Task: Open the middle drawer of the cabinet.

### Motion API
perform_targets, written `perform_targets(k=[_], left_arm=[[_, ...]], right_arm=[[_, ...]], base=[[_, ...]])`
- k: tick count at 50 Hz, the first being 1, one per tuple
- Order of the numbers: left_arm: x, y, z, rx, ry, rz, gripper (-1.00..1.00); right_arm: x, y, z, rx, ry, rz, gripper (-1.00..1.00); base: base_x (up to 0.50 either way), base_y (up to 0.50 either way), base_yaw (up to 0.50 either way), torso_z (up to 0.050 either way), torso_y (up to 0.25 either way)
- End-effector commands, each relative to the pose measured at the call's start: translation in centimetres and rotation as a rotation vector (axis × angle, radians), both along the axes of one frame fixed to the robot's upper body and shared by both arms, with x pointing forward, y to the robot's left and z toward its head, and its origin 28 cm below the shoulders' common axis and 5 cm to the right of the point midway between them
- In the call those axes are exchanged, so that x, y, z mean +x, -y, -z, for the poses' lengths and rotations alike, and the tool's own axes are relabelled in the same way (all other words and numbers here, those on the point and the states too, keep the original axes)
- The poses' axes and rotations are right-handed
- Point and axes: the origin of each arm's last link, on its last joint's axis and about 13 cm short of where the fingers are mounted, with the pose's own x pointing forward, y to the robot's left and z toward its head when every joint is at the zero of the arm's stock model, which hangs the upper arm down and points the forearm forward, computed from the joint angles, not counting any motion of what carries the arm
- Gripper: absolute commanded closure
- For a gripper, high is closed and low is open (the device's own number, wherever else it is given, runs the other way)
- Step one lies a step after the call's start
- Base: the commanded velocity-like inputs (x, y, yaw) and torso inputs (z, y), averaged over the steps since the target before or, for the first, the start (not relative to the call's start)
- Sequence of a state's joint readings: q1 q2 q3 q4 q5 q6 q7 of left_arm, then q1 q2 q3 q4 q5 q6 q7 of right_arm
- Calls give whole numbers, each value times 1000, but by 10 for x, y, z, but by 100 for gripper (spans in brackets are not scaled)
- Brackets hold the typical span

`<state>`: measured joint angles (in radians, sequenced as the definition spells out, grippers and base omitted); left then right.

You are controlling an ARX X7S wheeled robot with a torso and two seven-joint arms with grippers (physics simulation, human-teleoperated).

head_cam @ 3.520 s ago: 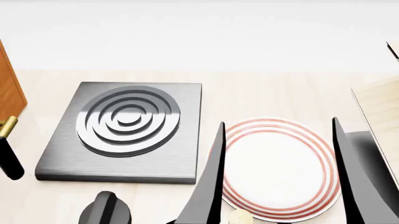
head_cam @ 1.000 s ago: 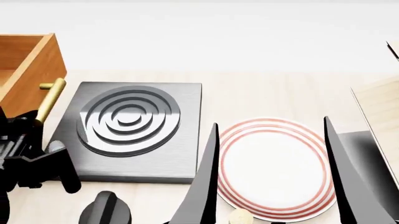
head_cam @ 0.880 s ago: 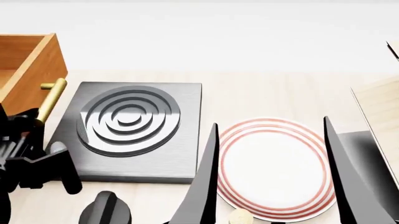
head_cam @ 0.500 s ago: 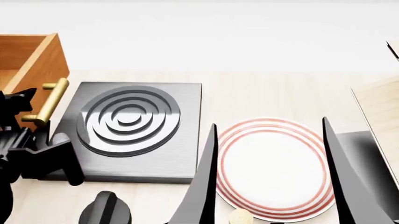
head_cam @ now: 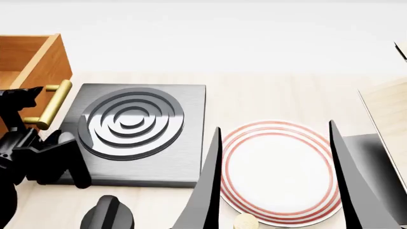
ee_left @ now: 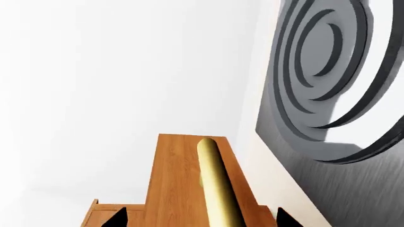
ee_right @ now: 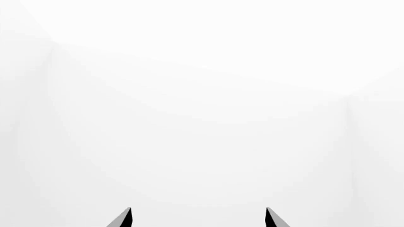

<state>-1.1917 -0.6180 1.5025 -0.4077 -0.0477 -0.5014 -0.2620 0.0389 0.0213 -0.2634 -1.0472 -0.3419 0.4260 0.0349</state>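
Observation:
The middle drawer (head_cam: 39, 62) stands pulled out at the head view's far left, an orange-brown open box. Its brass bar handle (head_cam: 54, 103) faces the stove plate. The rest of the cabinet is out of view. My left gripper (head_cam: 41, 126) is open at the handle, with one black finger on each side. In the left wrist view the handle (ee_left: 213, 187) runs down the drawer front (ee_left: 177, 189), and the gripper (ee_left: 200, 218) has its tips wide of the bar. My right gripper (head_cam: 279, 183) is open and empty above the plate. In its own view the right gripper (ee_right: 197, 217) shows only white beyond its tips.
A grey stove plate (head_cam: 130, 129) with concentric rings lies just right of the drawer and also shows in the left wrist view (ee_left: 328, 71). A white plate with red rings (head_cam: 277, 171) sits at front centre. A pale wood box (head_cam: 389, 114) is at the right edge and a black knob (head_cam: 108, 214) at the front.
The drawer has slid out to the right since 3.5 s ago. Over the last second my left gripper stayed at the handle and moved slightly right and away. The right arm barely moved.

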Motion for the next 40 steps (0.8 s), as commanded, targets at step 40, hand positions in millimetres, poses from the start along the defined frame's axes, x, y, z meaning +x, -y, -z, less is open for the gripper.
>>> perform_targets(k=[40], left_arm=[[-61, 20, -96, -858, 135, 90, -100]], right_arm=[[1, 1, -1, -3, -8, 11, -100]], base=[[0, 0, 0, 0, 0]])
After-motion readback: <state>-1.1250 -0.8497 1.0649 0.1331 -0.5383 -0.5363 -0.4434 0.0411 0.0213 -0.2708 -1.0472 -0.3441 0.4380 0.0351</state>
